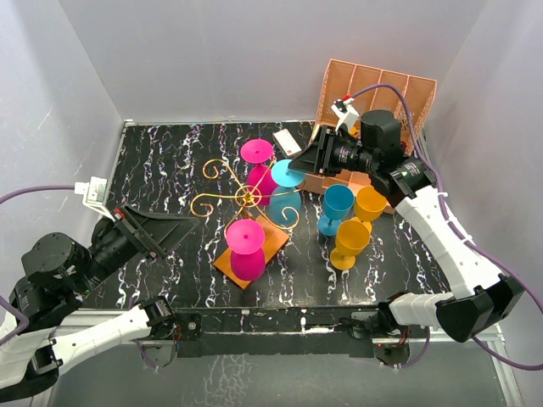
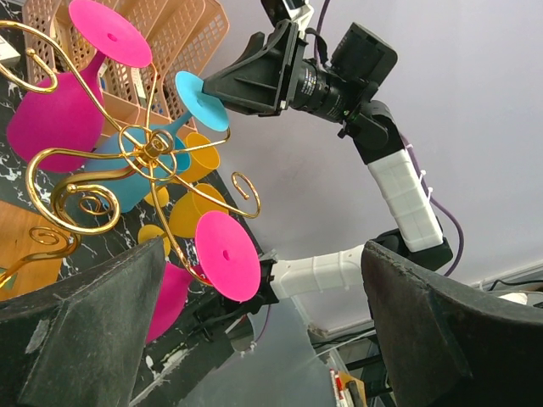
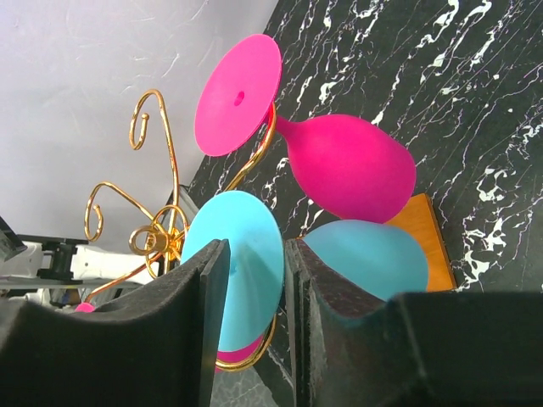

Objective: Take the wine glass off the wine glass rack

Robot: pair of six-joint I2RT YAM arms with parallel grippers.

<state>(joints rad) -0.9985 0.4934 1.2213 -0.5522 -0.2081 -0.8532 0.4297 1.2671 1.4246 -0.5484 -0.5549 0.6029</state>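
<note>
The wine glass rack (image 1: 246, 197) is gold wire on an orange base (image 1: 273, 244) at the table's middle. Two pink wine glasses (image 1: 246, 248) and one blue wine glass (image 1: 285, 203) hang upside down on it. My right gripper (image 1: 299, 170) reaches in from the right, and its jaws are closing on the blue glass's foot (image 3: 246, 254), still at the rack's arm. The blue bowl (image 3: 369, 259) hangs below. My left gripper (image 1: 182, 229) is open and empty, left of the rack and pointing at it. In its wrist view the rack (image 2: 148, 148) sits ahead of the wide-apart fingers (image 2: 85, 331).
A blue glass (image 1: 337, 206) and two yellow glasses (image 1: 370, 203) (image 1: 350, 242) stand upright right of the rack, under the right arm. A salmon slotted organiser (image 1: 399, 89) stands at the back right. Grey walls enclose the black marbled table (image 1: 170, 161).
</note>
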